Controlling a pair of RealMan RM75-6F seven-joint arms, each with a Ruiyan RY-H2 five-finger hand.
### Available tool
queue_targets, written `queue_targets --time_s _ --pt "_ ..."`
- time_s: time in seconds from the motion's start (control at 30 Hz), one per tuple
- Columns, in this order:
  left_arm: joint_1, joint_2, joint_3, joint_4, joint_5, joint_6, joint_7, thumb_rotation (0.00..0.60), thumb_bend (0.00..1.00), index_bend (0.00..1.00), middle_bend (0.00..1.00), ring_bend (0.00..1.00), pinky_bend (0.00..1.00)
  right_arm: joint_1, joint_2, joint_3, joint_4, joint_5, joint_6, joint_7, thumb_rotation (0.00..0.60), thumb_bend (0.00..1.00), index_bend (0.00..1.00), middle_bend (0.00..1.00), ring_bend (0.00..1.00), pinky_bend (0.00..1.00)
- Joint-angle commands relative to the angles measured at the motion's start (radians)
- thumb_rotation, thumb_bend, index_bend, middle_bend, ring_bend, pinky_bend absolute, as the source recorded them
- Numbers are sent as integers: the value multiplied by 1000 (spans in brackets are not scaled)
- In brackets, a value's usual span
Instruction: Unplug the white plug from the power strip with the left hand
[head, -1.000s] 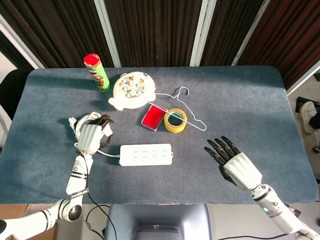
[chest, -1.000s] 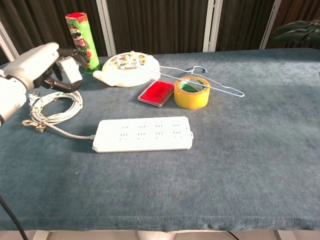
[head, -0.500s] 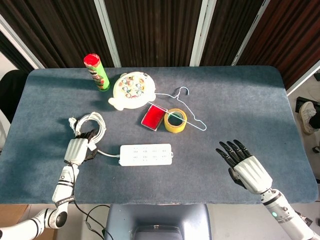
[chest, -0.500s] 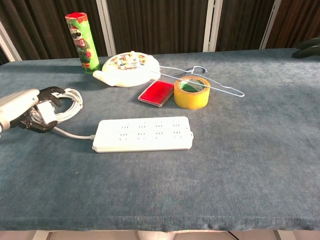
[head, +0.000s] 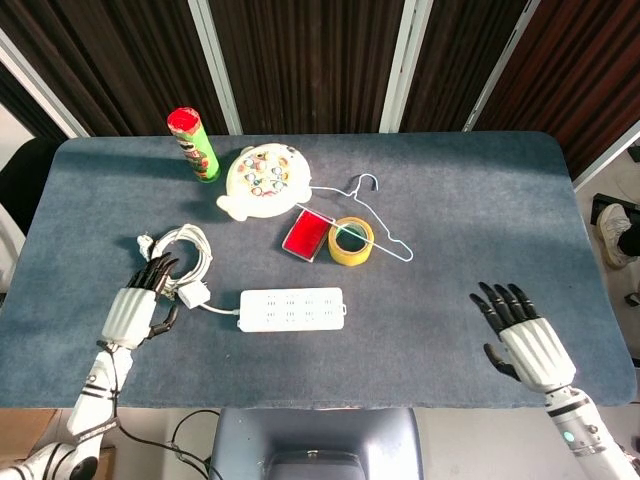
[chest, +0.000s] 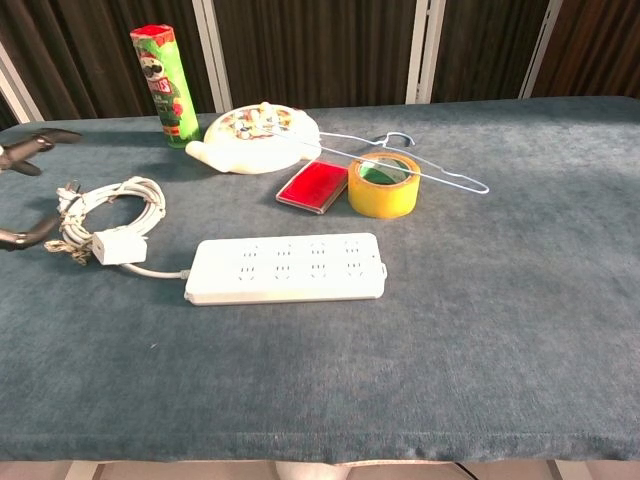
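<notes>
The white power strip (head: 292, 308) (chest: 287, 268) lies flat near the table's front, with no plug in its sockets. The white plug (head: 192, 297) (chest: 118, 247) rests on the cloth just left of the strip, beside the coiled white cable (head: 178, 250) (chest: 112, 203). My left hand (head: 135, 310) is left of the plug, fingers spread and holding nothing; only its dark fingertips (chest: 30, 143) show at the chest view's left edge. My right hand (head: 525, 335) hovers open at the front right, far from the strip.
A green chip can (head: 194, 145) stands at the back left. A round white toy (head: 265, 181), a red box (head: 306, 234), a yellow tape roll (head: 351, 241) and a wire hanger (head: 372, 215) lie behind the strip.
My left hand came down from above the coil, let go of the white plug, and drew back to the front left. The right hand slid right and toward the front edge.
</notes>
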Motion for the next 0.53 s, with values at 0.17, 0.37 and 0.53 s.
queue_targets --time_s 0.17,0.37,0.53 --pt "231 203 158 -123 166 296 -28 600 439 0 0 0 128 -146 -10 57 30 145 161 58 600 354 0 6 0 0" --pt "240 246 165 -125 182 281 -76 600 440 0 0 0 127 -168 -13 65 66 140 164 108 600 307 0 2 0 0" --pt "236 267 172 -147 186 239 -74 600 441 0 0 0 127 -174 -12 74 71 137 155 115 600 307 0 2 0 0"
